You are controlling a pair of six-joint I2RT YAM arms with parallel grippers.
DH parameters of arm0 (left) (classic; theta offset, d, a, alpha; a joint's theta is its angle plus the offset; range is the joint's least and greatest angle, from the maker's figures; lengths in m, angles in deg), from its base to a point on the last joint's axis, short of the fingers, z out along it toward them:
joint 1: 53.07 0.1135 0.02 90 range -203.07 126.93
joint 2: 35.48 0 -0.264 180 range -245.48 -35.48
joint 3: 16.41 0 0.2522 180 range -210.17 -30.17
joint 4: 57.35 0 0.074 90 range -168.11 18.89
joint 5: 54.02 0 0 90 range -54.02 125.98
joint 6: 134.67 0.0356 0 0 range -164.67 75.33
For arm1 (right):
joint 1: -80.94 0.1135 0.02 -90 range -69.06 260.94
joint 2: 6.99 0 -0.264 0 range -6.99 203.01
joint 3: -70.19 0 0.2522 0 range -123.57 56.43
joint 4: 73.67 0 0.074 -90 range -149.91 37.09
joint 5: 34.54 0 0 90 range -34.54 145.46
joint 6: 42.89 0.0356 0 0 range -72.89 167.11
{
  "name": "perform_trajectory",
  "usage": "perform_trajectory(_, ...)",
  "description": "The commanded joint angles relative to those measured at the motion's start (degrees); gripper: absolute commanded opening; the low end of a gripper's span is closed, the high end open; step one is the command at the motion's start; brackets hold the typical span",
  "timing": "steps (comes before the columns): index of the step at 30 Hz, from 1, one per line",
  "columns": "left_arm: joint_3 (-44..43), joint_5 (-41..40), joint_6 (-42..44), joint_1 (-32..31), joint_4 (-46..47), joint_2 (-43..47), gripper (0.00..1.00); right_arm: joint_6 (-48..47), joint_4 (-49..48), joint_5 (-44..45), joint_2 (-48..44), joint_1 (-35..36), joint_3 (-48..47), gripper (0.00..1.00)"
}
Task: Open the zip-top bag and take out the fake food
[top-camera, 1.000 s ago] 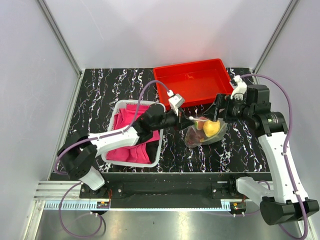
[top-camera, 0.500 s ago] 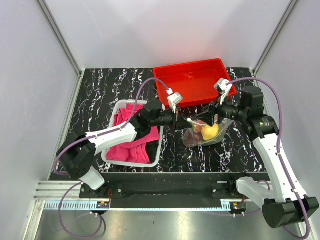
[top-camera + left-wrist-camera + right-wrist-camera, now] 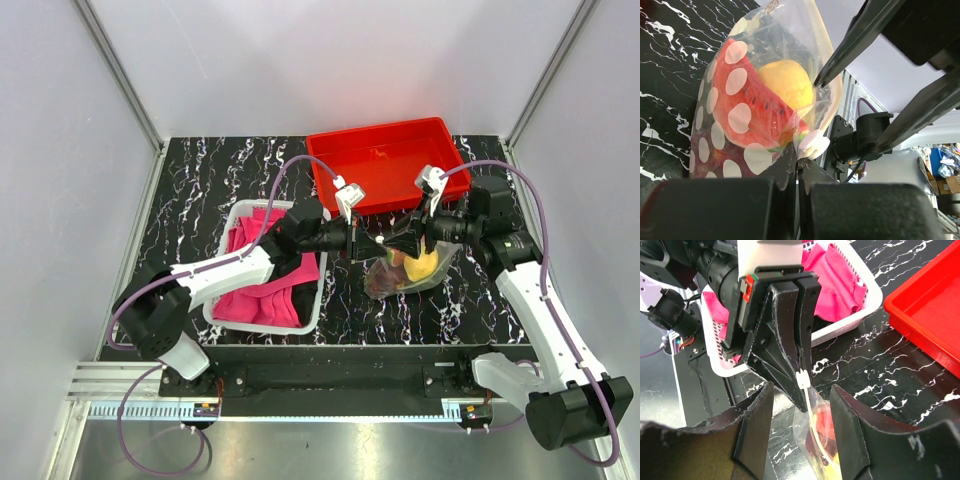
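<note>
The zip-top bag (image 3: 412,272) is clear with pale dots and hangs over the black marble table. It holds fake food: a yellow lemon (image 3: 785,82), a red watermelon slice (image 3: 747,117) and darker pieces I cannot make out. My left gripper (image 3: 374,242) is shut on the bag's top edge (image 3: 797,155), right beside the white zip slider (image 3: 814,142). My right gripper (image 3: 402,240) is open, and its fingers (image 3: 759,410) stand on either side of the slider (image 3: 802,379) and the bag top (image 3: 817,440) without touching them.
A red tray (image 3: 385,160) sits at the back right of the table. A white basket (image 3: 232,222) of pink cloth stands on the left under my left arm, and also shows in the right wrist view (image 3: 867,287). Grey walls enclose the table.
My right gripper has moved left to the bag's top and now straddles the slider next to my left gripper. The left gripper has kept its hold and barely moved.
</note>
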Motion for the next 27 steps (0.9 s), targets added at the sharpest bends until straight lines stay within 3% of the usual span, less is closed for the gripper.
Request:
perform_trajectory(1,-1.6,2.8,-1.4,0.2,5.1,3.0,0.0,-0.2,-4.0,-1.7,0.4,1.3,0.8,0.57)
perform_trajectory(21,-0.3,3.5,-5.2,0.3,10.1,1.6,0.0,1.2,-6.3,-3.2,3.6,2.6,1.3,0.37)
perform_trajectory(27,0.9,2.5,-5.3,0.9,10.5,2.0,0.0,1.7,-6.3,1.5,2.5,2.6,2.0,0.18)
